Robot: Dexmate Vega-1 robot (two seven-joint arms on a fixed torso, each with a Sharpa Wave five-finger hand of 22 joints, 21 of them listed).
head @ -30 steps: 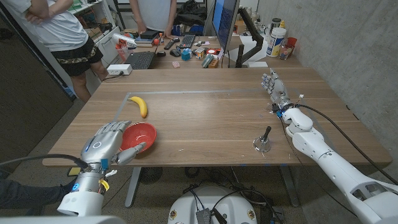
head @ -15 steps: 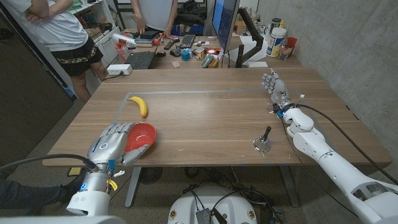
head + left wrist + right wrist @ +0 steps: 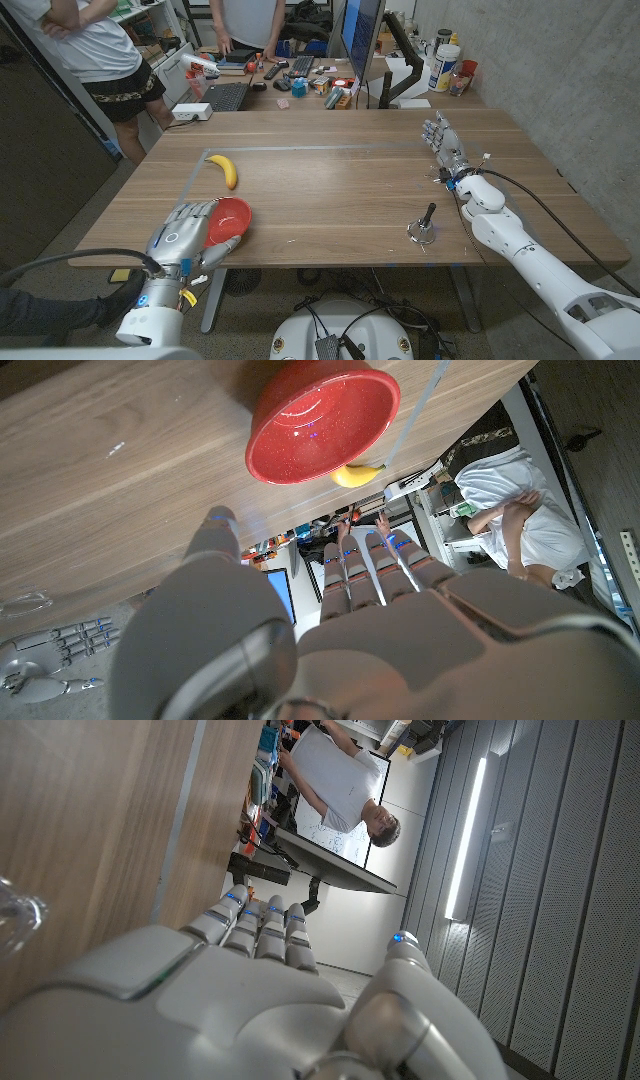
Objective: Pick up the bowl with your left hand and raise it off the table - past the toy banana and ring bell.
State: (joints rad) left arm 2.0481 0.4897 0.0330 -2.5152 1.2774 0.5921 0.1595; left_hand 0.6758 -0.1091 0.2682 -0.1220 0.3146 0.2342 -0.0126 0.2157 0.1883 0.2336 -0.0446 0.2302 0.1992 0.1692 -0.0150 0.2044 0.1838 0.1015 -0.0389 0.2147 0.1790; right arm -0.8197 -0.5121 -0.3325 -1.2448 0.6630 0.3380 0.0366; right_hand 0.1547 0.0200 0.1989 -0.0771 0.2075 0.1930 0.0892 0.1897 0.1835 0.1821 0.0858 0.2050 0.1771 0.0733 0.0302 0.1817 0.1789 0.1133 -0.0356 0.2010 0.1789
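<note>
At the near left edge of the surface (image 3: 330, 190), the red bowl (image 3: 227, 218) sits on the wood, just ahead of the left robot hand (image 3: 183, 238), whose fingers are spread apart and hold nothing; whether they touch the rim is unclear. The toy banana (image 3: 227, 170) lies beyond the bowl. The right robot hand (image 3: 441, 140), fingers apart, is at the far right.

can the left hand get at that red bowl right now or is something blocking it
Probably yes. The left hand hangs open right beside the shiny red plastic bowl, holding nothing, with bare wood between them; the yellow toy banana lies beyond the bowl.
</note>
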